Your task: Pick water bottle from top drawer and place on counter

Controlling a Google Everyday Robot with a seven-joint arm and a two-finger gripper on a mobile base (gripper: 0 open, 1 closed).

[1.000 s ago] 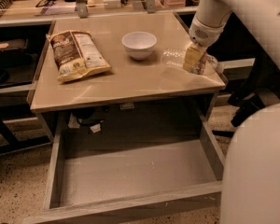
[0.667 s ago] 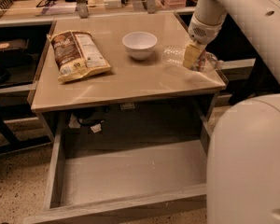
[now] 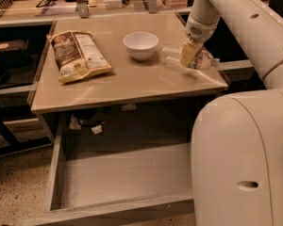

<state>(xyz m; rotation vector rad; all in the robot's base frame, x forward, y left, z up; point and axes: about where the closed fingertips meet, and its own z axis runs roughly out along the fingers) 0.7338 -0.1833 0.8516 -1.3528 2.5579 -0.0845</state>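
- The gripper [image 3: 189, 54] is down over the water bottle [image 3: 170, 55] near the counter's [image 3: 132, 84] right edge; it still grips the bottle.
- The water bottle lies on its side just beside the white bowl [image 3: 140, 45].
- The top drawer [image 3: 127, 173] stands open below.

On the bench [image 3: 132, 86], the tool [image 3: 189, 55] sits at 3 o'clock over the water bottle [image 3: 171, 55]; bowl [image 3: 140, 45] blocks 12, chip bag [image 3: 79, 55] 9. Open surface toward 6; the top drawer [image 3: 127, 175] seems passable.
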